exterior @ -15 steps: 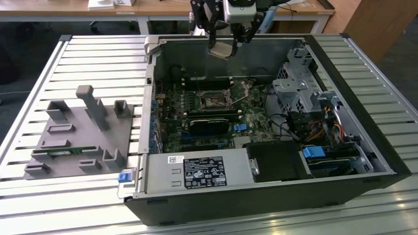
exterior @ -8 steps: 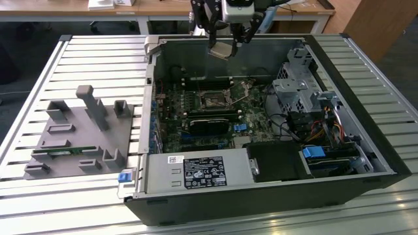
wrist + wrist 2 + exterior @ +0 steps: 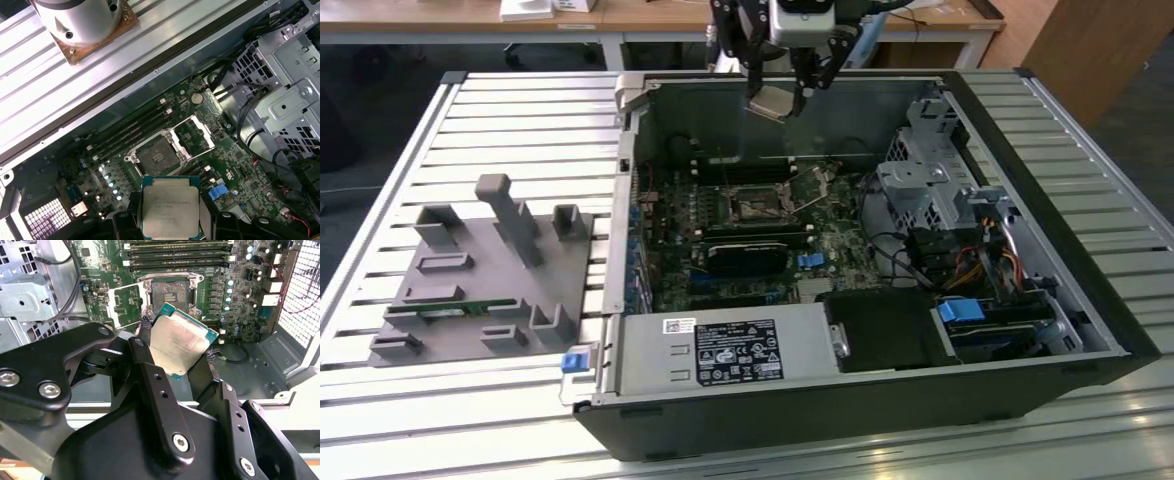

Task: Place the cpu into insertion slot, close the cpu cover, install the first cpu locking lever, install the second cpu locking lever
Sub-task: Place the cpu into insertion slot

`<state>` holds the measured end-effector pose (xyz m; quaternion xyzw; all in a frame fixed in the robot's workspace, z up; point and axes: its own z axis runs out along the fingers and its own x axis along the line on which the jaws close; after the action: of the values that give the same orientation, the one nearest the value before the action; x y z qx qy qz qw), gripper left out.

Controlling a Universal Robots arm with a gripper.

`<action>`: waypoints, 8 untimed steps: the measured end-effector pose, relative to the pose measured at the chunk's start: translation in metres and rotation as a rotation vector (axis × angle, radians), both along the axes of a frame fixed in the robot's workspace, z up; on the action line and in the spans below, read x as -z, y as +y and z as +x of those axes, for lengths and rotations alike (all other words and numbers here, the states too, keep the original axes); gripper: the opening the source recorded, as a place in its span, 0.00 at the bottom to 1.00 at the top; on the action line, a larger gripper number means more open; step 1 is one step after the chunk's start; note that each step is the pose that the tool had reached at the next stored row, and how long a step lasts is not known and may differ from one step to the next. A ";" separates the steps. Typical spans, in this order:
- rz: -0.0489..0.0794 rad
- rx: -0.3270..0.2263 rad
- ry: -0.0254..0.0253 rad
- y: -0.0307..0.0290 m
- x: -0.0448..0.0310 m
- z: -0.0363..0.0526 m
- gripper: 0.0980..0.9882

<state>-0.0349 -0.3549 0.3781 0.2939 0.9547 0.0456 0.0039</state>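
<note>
The arm's black gripper [image 3: 782,92] is holding the cpu [image 3: 771,103], a small flat square chip with a dull silver-grey metal top. Its fingers [image 3: 144,327] are pinching opposite edges of the chip well above the insertion slot [image 3: 754,207], a small square black socket with a thin metal border on the green circuit board. Just beside the slot, the cpu cover [image 3: 122,302], a thin silvery metal frame plate with a square window, is lying swung open, leaving the socket bare. In the second wrist view the chip is sitting turned at an angle to the slot's edges, and in the exterior view it is hanging tilted. Seating it well is likely calling for squaring its sides to the socket, levelling it, and lowering it gently without sliding it over the contacts. Around the slot, the open black computer case [image 3: 1067,300] is resting on a slatted metal bench [image 3: 520,110], with a grey moulded fixture block [image 3: 480,270] farther out on the slats. Wooden desks [image 3: 454,15] are standing in the room beyond.
</note>
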 end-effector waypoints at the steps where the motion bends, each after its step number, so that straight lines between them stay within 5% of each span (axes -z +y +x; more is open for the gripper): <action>1: 0.000 0.004 0.0000 0.0000 0.0000 0.0000 0.50; 8: 0.000 0.034 0.0000 0.0000 0.0001 -0.0004 0.50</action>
<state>-0.0353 -0.3549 0.3780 0.3103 0.9495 0.0455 0.0047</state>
